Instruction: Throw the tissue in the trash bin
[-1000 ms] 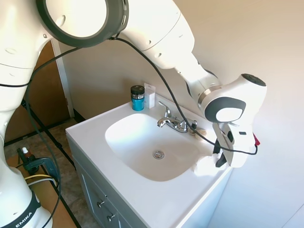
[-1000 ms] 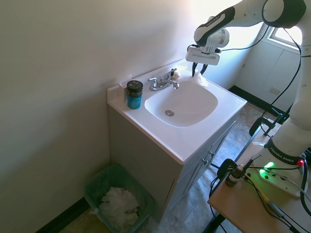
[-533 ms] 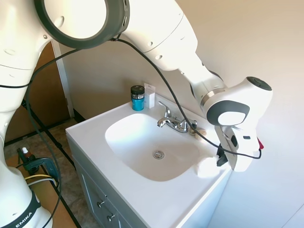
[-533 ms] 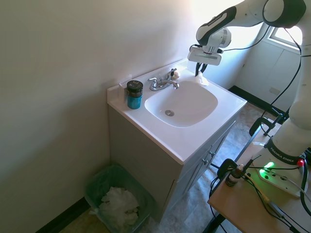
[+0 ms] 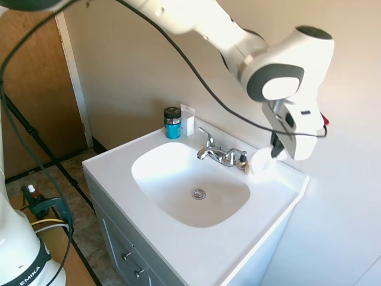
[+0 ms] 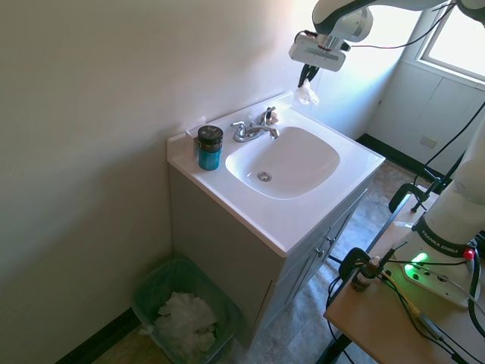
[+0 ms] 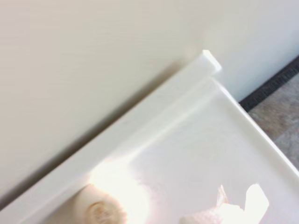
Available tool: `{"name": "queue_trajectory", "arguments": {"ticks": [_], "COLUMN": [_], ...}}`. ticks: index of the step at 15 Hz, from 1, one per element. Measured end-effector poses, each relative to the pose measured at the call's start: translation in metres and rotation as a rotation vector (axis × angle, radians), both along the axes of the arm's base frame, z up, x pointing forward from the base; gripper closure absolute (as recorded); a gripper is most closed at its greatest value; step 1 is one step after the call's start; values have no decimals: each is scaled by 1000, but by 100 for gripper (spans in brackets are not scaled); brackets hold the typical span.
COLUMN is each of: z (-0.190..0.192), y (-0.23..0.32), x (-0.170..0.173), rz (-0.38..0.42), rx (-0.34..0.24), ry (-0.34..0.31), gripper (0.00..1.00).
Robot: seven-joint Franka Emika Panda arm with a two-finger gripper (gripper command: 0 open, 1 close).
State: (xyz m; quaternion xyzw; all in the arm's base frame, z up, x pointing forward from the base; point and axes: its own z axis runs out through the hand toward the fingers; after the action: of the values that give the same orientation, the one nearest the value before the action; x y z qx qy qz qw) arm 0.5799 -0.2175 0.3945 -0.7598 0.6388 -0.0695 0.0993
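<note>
Bathroom setup, white vanity bench [image 5: 178, 250] with a sink [image 5: 184, 182] set into it. Gripper [image 6: 307, 78] was up in the air over the back corner of the bench, fingers pinched on the tissue [image 6: 307, 94], which hung just under it, clear of the surface. Faucet [image 5: 215, 154] sat below the gripper and a bit toward the basin. Dark-lidded blue jar [image 5: 172, 123] was well away along the back edge. Green trash bin [image 6: 163, 282] sat far below on the floor, white paper already inside.

One tissue [image 6: 307, 94], one sink [image 6: 312, 164], one faucet [image 6: 253, 129], one jar [image 6: 209, 147], one trash bin [image 6: 151, 289].
</note>
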Motion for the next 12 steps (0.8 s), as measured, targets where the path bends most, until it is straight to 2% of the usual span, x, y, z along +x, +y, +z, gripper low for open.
{"name": "queue_trajectory", "arguments": {"ticks": [3, 6, 8, 12], "z": [55, 87, 90, 71], "y": [108, 231, 319, 474], "x": [-1, -9, -18, -38], "rz": [118, 234, 310, 449], "rx": [-17, -56, -99, -189], "ry": [-58, -86, -85, -70], "gripper": [100, 100, 100, 100]}}
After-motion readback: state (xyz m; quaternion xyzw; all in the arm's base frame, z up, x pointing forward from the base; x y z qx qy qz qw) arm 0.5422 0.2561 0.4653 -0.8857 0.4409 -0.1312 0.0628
